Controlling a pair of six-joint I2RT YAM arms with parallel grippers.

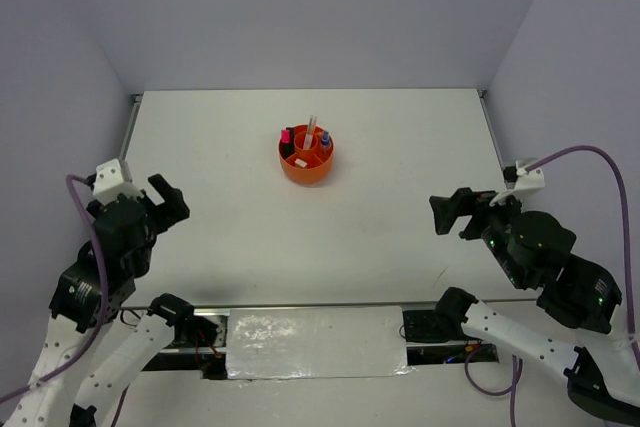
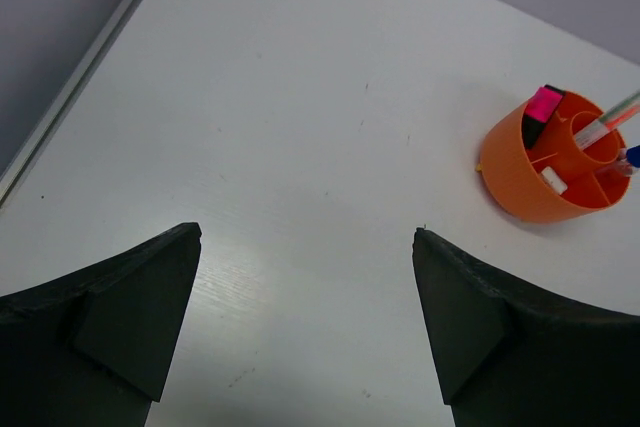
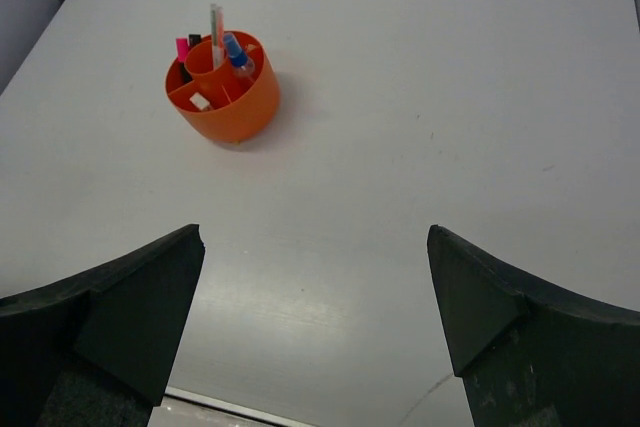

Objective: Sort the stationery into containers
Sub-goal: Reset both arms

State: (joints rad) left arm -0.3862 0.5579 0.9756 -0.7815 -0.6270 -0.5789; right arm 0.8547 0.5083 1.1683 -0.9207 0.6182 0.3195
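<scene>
The round orange plastic desk organiser (image 1: 306, 155) stands upright on the white table (image 1: 400, 247), in the upper middle of the overhead view. From what I can see, the stationery is inside it. A pink-and-black highlighter (image 1: 286, 137) sits in a ring compartment on its left. A thin pale pen (image 1: 311, 127) rises out of the central tube. A blue-capped white marker (image 1: 325, 137) leans on its right side. No loose item shows anywhere on the table, so the sorting looks done or nearly so.

The left gripper (image 1: 172, 202) hangs at the lower left and the right gripper (image 1: 448, 215) at the lower right. Both are well apart from the organiser, fingers spread wide, holding nothing.

The danger I see is in any further reach. The organiser looks light and the pen stands tall above its rim. A finger coming in low could catch the pen and tip or shove the whole thing.

Only the overhead view shows both arms and the whole table. The wrist views look into the compartments and show a small white piece (image 3: 200, 101) low in one of them. The left wrist view cuts the marker off at its right edge, while the right wrist view shows it whole.
</scene>
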